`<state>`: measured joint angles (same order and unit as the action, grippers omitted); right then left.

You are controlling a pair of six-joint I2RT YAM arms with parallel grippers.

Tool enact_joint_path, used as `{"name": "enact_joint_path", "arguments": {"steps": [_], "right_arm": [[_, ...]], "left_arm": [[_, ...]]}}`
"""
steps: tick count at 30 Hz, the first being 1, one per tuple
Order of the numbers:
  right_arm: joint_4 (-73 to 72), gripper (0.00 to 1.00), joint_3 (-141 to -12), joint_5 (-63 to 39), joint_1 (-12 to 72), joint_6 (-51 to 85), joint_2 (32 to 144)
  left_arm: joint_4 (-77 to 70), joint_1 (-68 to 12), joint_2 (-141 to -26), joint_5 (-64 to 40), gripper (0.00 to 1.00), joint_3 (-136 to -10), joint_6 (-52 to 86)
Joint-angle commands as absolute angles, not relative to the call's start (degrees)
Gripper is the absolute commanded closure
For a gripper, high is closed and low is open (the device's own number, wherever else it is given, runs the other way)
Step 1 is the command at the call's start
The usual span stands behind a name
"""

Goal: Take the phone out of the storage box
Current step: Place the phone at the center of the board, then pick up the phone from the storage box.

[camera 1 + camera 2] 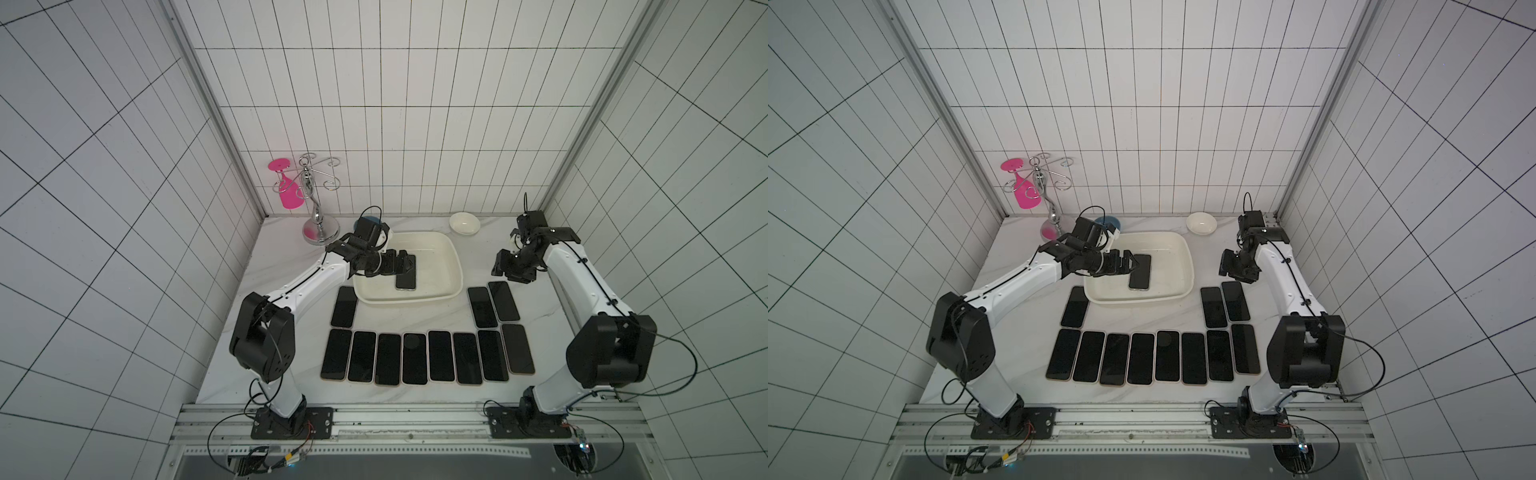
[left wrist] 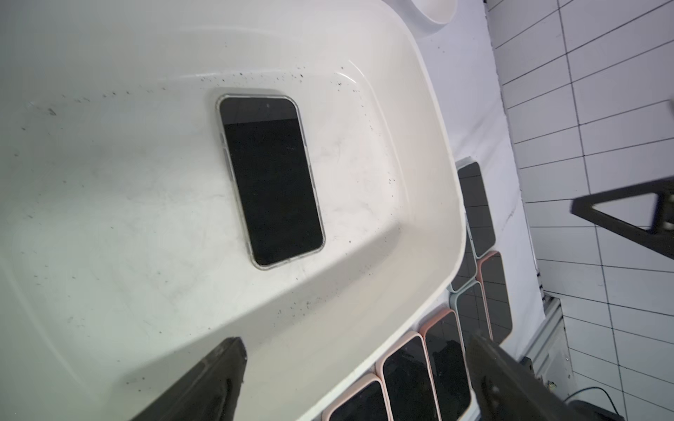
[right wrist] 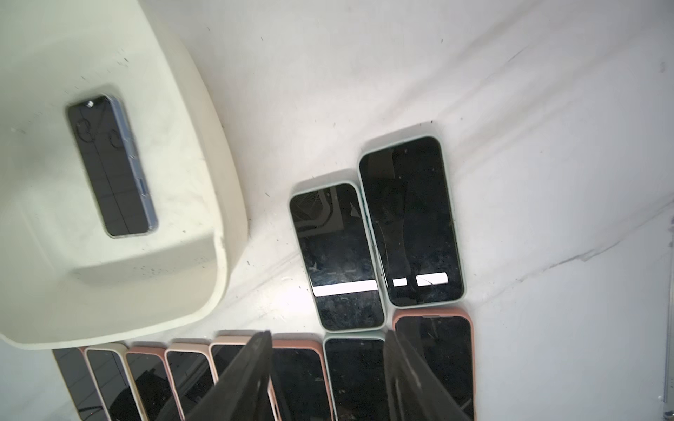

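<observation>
— Black left gripper [image 1: 405, 268] [image 2: 353, 339], condition?
— Spread wide, empty. Poised over the left part of the large shallow cream-white plastic storage box [image 1: 415, 300] [image 2: 446, 189]. Fingertips [image 2: 219, 371] clear of all contents in the left wrist view.
— Black right gripper [image 1: 509, 272] [image 3: 328, 337]?
— Partly spread, holding nothing. Held above the white marble-look tabletop [image 1: 291, 286], to the right of the storage box and apart from it.
— Item sought?
— Black-screened, clear-cased phone [image 1: 406, 278] [image 1: 1140, 272] [image 2: 271, 180] [image 3: 111, 166]. One only. Flat, screen up, on the floor of the storage box, lengthwise front to back, near end close to the near wall. Far left corner overlapped by the left gripper in both top views; contact not discernible there, none apparent from the wrist.
— Stock outside the box?
— Eleven dark-screened handsets in pink, cream and pale-green cases, all flat on the tabletop. Row of eight phones [image 1: 414, 359], side by side, nearest the arm bases. Single phone [image 1: 345, 306] just left of the box. Pair of phones [image 1: 482, 307] [image 3: 410, 218] to its right, under the right gripper.
— Remainder?
— Small round white bowl [image 1: 464, 223] at the back, beyond the box's far right corner. Small blue bowl [image 1: 1113, 222], mostly hidden behind the left arm. Chrome wire glass rack [image 1: 318, 216] in the back left corner, with a pink stemmed glass [image 1: 287, 195] hung upside down.
</observation>
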<state>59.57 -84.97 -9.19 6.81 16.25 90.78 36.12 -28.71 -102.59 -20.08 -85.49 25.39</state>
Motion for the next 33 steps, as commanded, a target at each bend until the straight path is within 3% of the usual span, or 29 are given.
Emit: {"name": "enact_joint_path", "arguments": {"steps": [1,4,13,33], "right_arm": [[60.25,0.45,-88.4,-8.02,7.07,19.1,90.89],[60.52,0.45,-90.97,-8.59,8.39,18.46,91.74],[58.97,0.45,-93.77,-12.71,9.32,16.23,94.15],[56.77,0.44,-89.15,-16.25,9.58,12.85,93.52]], "left_arm": [[42.87,-29.22,-112.36,-12.45,0.02,-95.66,22.67],[50.83,-30.34,-121.42,-5.08,0.02,-107.0,21.11],[57.53,-34.26,-134.7,4.92,0.02,-123.5,21.0],[60.28,-38.4,-143.02,11.27,0.03,-125.68,21.94]]}}
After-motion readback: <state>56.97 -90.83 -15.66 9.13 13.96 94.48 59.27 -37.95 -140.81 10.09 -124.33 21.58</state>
